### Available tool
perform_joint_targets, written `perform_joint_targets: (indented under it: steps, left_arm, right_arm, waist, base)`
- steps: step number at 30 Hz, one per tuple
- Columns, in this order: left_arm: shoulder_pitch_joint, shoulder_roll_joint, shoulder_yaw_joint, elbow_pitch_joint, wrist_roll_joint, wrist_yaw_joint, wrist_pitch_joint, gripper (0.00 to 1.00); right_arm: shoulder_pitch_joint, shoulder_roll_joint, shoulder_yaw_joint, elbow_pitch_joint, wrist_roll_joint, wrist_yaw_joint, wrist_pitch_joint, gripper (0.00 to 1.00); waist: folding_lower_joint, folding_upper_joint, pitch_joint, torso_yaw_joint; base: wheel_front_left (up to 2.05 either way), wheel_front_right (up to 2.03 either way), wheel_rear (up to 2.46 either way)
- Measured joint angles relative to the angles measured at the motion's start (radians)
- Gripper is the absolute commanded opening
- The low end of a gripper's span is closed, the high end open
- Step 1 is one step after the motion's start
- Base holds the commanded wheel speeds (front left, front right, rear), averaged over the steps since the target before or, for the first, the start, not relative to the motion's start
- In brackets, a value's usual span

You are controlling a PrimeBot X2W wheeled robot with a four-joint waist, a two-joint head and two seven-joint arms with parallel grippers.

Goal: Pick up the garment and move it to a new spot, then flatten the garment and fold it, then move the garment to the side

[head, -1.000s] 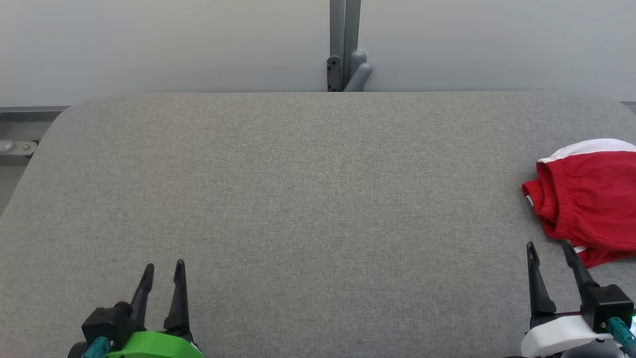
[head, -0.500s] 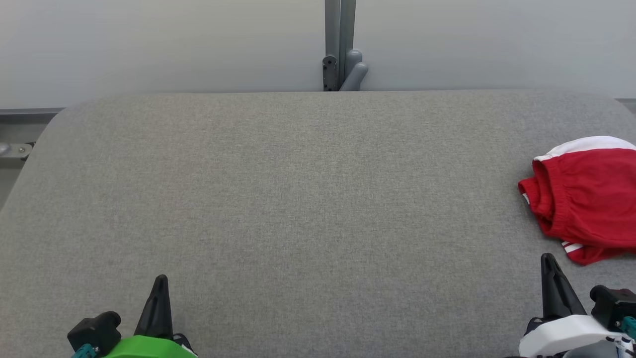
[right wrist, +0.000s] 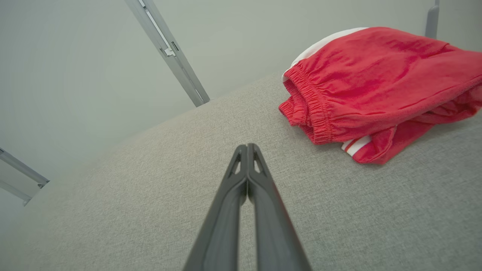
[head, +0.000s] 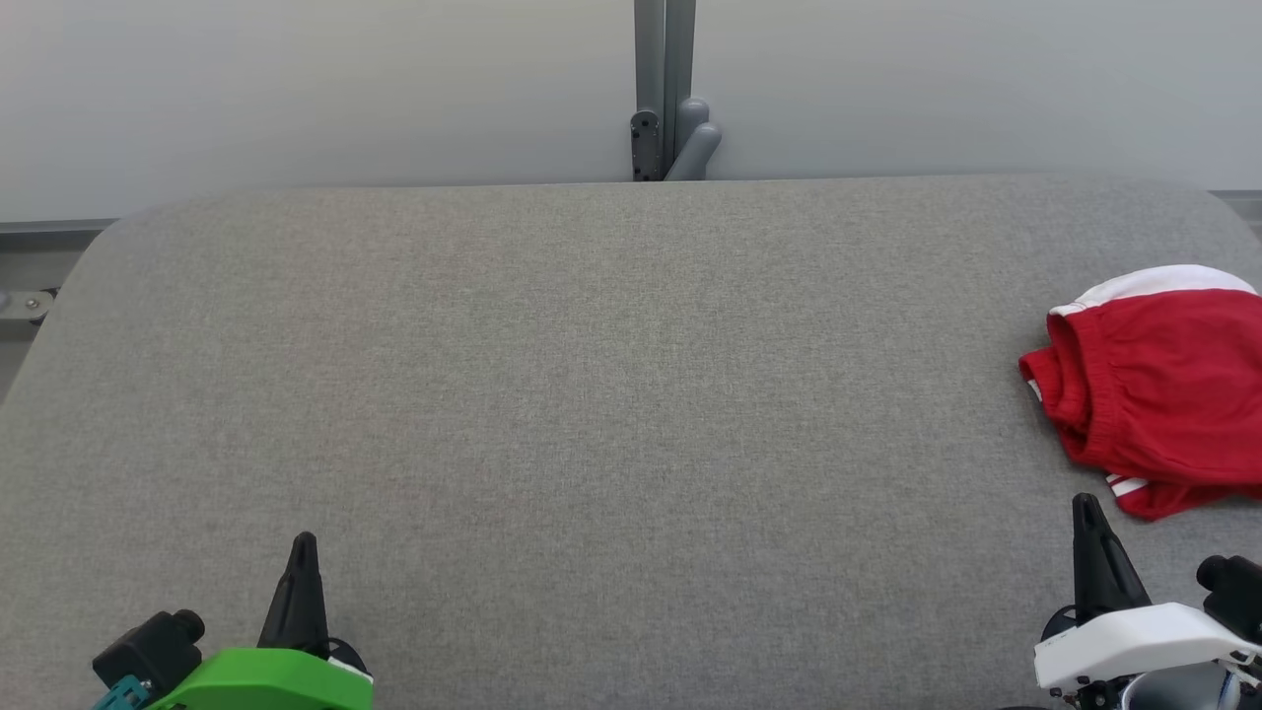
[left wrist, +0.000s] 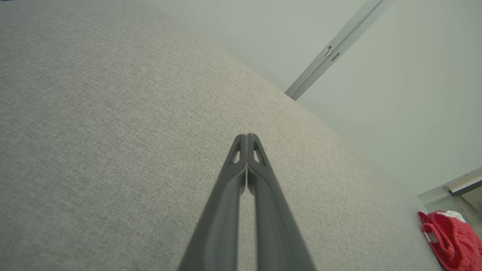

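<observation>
The garment [head: 1163,390] is a red piece with white trim and an elastic waistband, lying loosely folded at the right edge of the grey table [head: 592,394]; part of it runs out of the head view. It also lies at the upper right of the right wrist view as the garment [right wrist: 376,86], and small at the lower right of the left wrist view as the garment [left wrist: 452,241]. My right gripper [head: 1087,508] is shut and empty, just below and left of the garment, apart from it. My left gripper [head: 303,545] is shut and empty at the lower left. Both wrist views show closed fingertips: left gripper [left wrist: 247,136], right gripper [right wrist: 247,146].
A grey wall panel with a vertical metal post [head: 664,89] stands behind the table's far edge. A metal bracket [head: 25,301] sits beyond the table's rounded left corner. The table's wide middle is bare grey fabric.
Both grippers have closed from open and turned nearly in place. The head camera has shifted slightly, sliding the scene a little left.
</observation>
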Motion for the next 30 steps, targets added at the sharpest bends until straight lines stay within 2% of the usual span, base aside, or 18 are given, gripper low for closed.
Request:
perform_joint_targets:
  steps: [30]
  left_arm:
    - [-0.041,-0.005,0.039,-0.029,-0.364,0.000,0.105,0.00]
  right_arm:
    - [-0.061,-0.005,0.012,0.027,0.465,0.000,0.104,0.00]
  waist:
    - [0.0000,0.0000,0.000,-0.024]
  base:
    - [0.00,0.00,0.00]
